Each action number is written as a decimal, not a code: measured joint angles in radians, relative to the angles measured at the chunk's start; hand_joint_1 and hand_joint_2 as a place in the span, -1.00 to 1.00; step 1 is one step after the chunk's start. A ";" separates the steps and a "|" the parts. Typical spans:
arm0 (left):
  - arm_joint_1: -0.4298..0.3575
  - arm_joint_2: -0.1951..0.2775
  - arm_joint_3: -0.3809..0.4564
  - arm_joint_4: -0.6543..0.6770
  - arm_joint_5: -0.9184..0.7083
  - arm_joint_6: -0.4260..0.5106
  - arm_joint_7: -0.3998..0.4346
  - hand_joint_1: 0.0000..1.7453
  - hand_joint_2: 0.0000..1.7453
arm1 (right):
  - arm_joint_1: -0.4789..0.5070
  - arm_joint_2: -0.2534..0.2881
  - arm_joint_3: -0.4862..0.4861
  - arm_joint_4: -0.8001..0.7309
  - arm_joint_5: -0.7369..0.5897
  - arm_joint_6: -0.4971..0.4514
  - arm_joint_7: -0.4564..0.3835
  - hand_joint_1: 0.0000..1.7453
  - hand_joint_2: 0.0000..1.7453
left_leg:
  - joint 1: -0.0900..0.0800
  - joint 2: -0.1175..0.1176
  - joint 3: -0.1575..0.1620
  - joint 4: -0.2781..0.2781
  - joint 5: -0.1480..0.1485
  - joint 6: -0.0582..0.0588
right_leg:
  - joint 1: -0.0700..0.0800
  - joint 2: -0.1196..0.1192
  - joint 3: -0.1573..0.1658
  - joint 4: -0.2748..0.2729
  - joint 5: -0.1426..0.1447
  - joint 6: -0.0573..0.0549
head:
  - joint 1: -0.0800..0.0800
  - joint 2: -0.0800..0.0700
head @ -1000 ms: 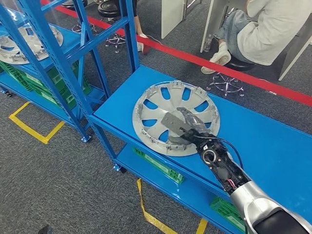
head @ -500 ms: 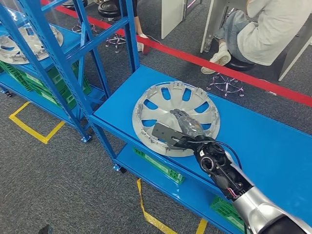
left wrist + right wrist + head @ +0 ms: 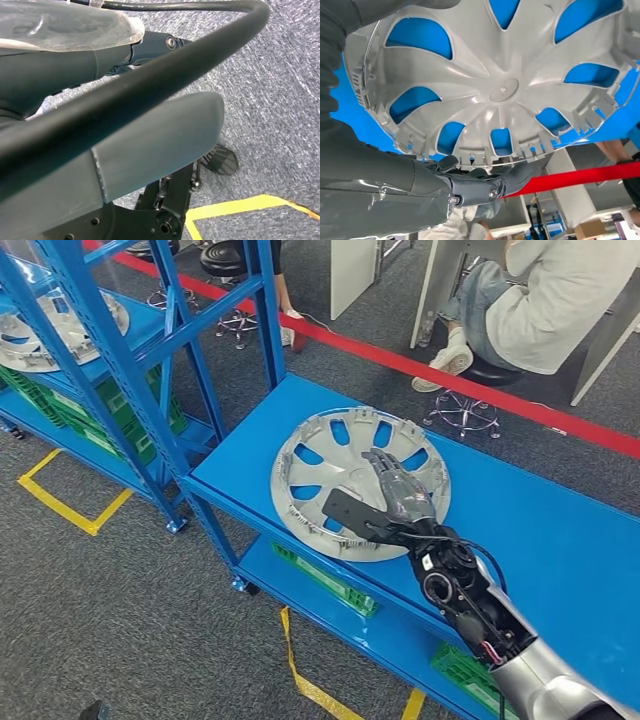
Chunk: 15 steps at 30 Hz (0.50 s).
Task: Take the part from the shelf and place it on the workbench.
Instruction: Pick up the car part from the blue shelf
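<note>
Blue desk has the silver hubcap lying flat on it, right hand hovering over it, fingers spread, gripping nothing.

Right arm: silver shell, then an exposed black wrist section with a round ring fitting and a looping black cable (some red wiring visible). Right hand: dark grey fingers under clear glossy covering. Left hand: thick matte grey thumb, black cable, small screws.

A silver-grey wheel cover lies on a bright blue workbench. Beyond the workbench, a red stripe crosses grey carpet; yellow floor lines mark its near side.
</note>
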 joint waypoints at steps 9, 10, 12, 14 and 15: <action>0.000 0.000 0.000 0.000 0.002 0.001 0.000 -1.00 -1.00 | 0.011 -0.002 -0.012 -0.040 -0.005 -0.001 -0.011 -1.00 1.00 | 0.000 0.000 0.000 0.000 0.000 0.000 | 0.000 0.000 0.000 0.000 0.000 0.000 | -0.001 0.000; 0.000 0.000 0.000 0.000 0.003 0.002 0.000 -1.00 -1.00 | 0.012 -0.003 -0.013 -0.046 -0.008 0.003 -0.012 -1.00 1.00 | 0.000 0.000 0.000 0.000 0.000 0.000 | 0.000 0.000 0.000 0.000 0.000 0.000 | -0.001 0.000; 0.000 0.000 0.000 0.000 0.004 0.002 0.000 -1.00 -1.00 | 0.013 -0.003 -0.013 -0.056 -0.019 0.021 -0.010 -1.00 1.00 | 0.000 0.000 0.000 0.000 0.000 0.000 | 0.000 0.000 0.000 0.000 0.000 0.000 | -0.001 0.000; 0.000 -0.001 0.000 0.000 0.004 0.002 0.000 -1.00 -1.00 | 0.013 -0.003 -0.013 -0.061 -0.036 0.054 -0.002 -1.00 1.00 | 0.000 0.000 0.000 0.000 0.000 0.000 | 0.000 0.000 0.000 0.000 0.000 0.000 | -0.001 0.000; 0.000 -0.001 0.000 0.000 0.004 0.002 0.000 -1.00 -1.00 | 0.013 -0.003 -0.012 -0.061 -0.045 0.073 0.005 -1.00 1.00 | 0.000 0.000 0.000 0.000 0.000 0.000 | 0.000 0.000 0.000 0.000 0.000 0.000 | -0.001 0.000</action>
